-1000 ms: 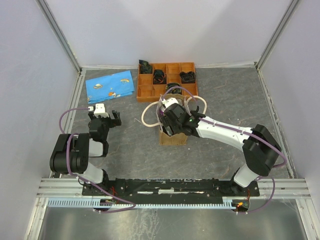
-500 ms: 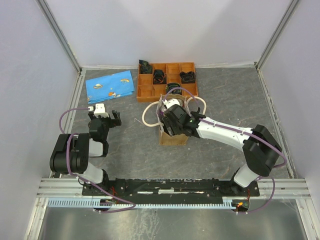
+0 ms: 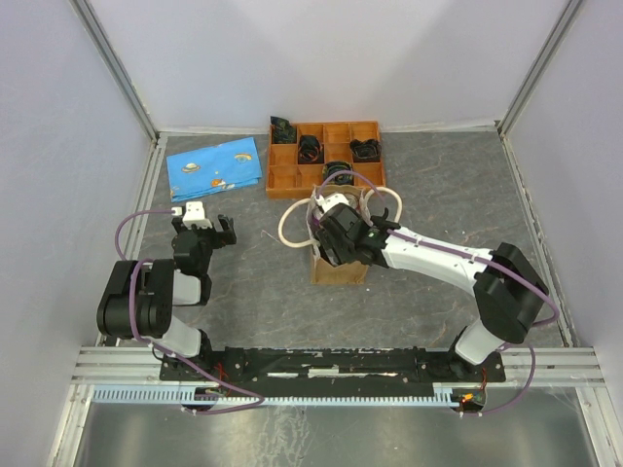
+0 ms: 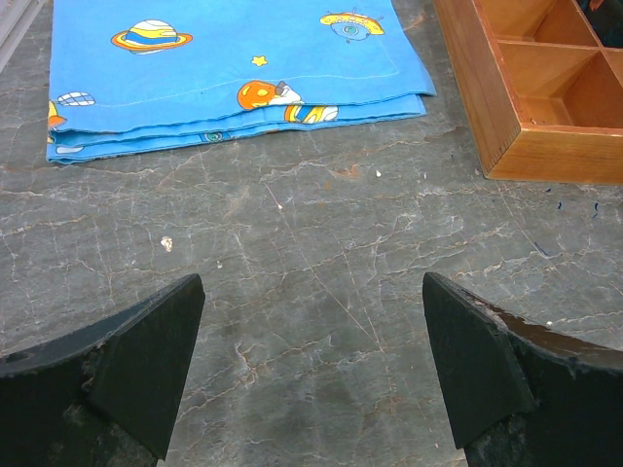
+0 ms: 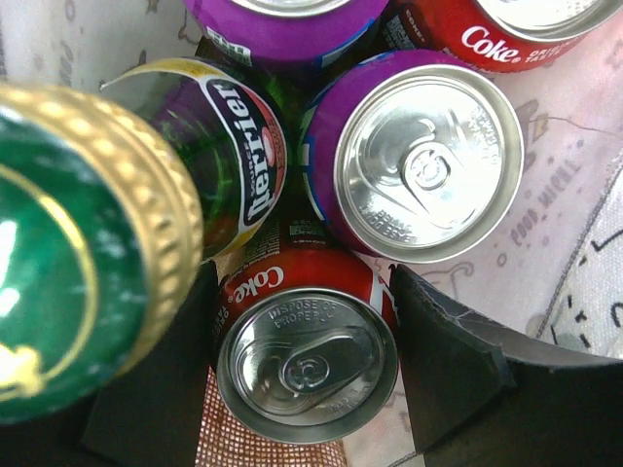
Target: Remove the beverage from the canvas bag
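the canvas bag (image 3: 337,271) is stood upright mid-table; the right gripper (image 5: 297,321) is sunk into its mouth, fingers parted astride a red coke can (image 5: 307,368) at 6 o'clock among the drinks, contact not discernible; at the bag's 9 o'clock the left gripper (image 4: 311,292) is held wide open over the table (image 4: 321,243); a compartment tray (image 3: 284,178) is seen at 12 o'clock.

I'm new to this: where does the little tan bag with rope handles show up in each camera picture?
Top external: the canvas bag stands mid-table, beneath the right gripper.
Left wrist: not in it.
Right wrist: seen from inside, its pale printed lining surrounding the cans.
Shared landmark: the right gripper, its dark fingers flanking a red Coke can in the wrist view.
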{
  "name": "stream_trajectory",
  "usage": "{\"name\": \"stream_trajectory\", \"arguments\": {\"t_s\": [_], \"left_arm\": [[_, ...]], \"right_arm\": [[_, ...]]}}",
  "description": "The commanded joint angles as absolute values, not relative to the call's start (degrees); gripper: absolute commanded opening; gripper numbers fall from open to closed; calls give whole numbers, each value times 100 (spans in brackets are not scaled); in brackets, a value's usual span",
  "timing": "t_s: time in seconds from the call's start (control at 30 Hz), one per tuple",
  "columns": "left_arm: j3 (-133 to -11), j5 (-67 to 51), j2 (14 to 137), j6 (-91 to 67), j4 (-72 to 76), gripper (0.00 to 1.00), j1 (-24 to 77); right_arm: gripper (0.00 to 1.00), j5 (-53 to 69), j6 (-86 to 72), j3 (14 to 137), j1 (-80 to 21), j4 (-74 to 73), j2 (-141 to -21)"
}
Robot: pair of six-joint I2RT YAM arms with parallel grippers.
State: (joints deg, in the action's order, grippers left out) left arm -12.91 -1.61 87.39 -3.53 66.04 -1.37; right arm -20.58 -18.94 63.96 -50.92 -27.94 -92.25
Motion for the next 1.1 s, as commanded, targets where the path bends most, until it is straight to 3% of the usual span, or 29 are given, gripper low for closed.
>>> {"name": "stream_trajectory", "arguments": {"t_s": [0.0,0.6,1.07], "left_arm": [[-1319,-102,8713,-149,6825,99,-114],[-1318,-112,8717,-149,6821,99,-114],[-1318,-109,8710,-143,6818,99,-115]], "right_arm": [[0,-2545,-1522,6727,-5159,-3229,-8687],[0,-3944,-245,7731,-5062,-1580,-7818],[0,-4491,15,7539,-3669,-370,-6963]]}}
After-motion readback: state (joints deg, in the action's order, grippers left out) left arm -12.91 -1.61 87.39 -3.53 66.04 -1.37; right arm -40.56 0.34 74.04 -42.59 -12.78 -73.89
